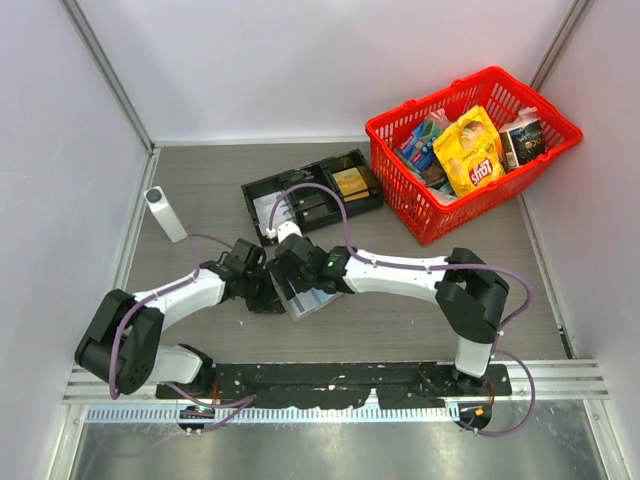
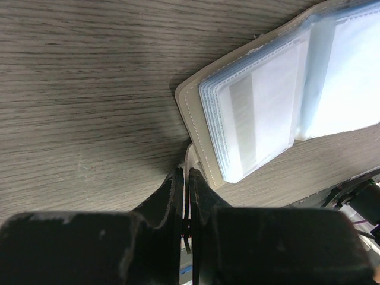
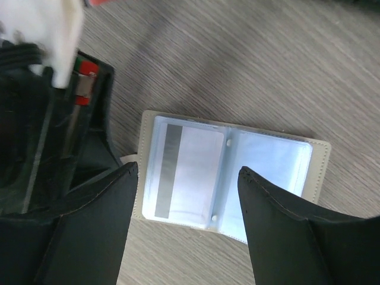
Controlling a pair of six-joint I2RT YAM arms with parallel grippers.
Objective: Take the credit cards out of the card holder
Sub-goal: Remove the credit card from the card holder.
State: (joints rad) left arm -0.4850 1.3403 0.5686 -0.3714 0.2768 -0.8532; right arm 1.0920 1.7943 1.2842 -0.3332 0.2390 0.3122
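Left arm: stretched low over the counter, forearm angled right. Left end effector closed, pinching the thin pale tab at the left edge of the card holder.

Card holder: lies open flat at the counter's middle, clear sleeves up. One pale credit card with a grey stripe sits in its left sleeve.

Right arm: elbow bent, forearm reaching left. Right end effector points down above the card holder, jaws wide apart, gripping nothing.

Black tray: just behind the card holder. Red basket: behind it, to the right.
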